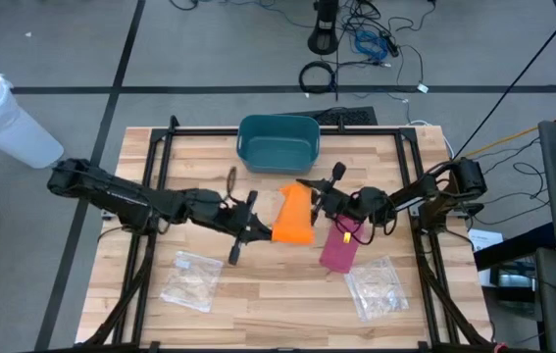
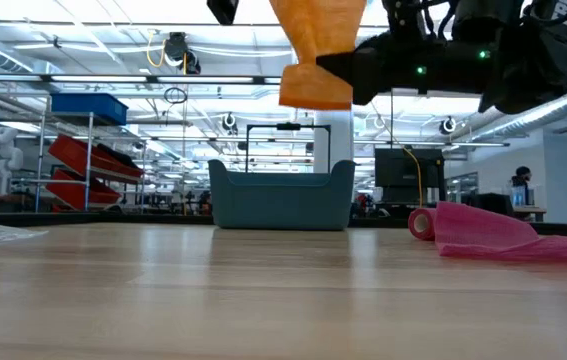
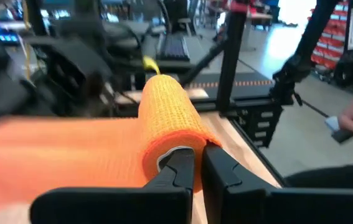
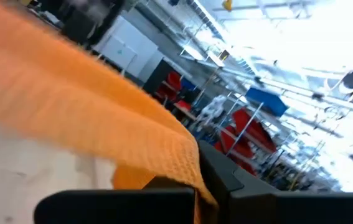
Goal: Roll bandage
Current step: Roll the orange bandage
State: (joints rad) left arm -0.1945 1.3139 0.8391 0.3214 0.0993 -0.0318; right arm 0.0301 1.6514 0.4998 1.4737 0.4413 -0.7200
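Observation:
An orange bandage (image 1: 293, 218) is held above the table between both grippers. Its rolled part (image 3: 167, 118) is at my left gripper (image 1: 260, 231), which is shut on it. A flat strip (image 4: 83, 118) runs from the roll to my right gripper (image 1: 309, 190), which is shut on its narrow far end. In the low view the strip (image 2: 318, 40) hangs high above the table. A pink bandage (image 1: 340, 245), partly unrolled, lies flat on the table under my right arm, with its small roll (image 2: 421, 222) at one end. My left gripper holds the orange roll by the rim of its near end (image 3: 175, 151), pinched between the two fingers, which come level from the table's left. The roll is lifted clear, its axis in line with the fingers. My right gripper pinches the strip's bunched end (image 4: 192, 163) between its fingers, coming from the table's right. That end (image 2: 315, 85) is clear of the table, and the strip widens from it toward the roll.
A teal bin (image 1: 278, 143) stands at the far middle of the table. Two clear plastic bags lie near the front edge, one on the left (image 1: 191, 279) and one on the right (image 1: 376, 286). A black frame borders the table's sides.

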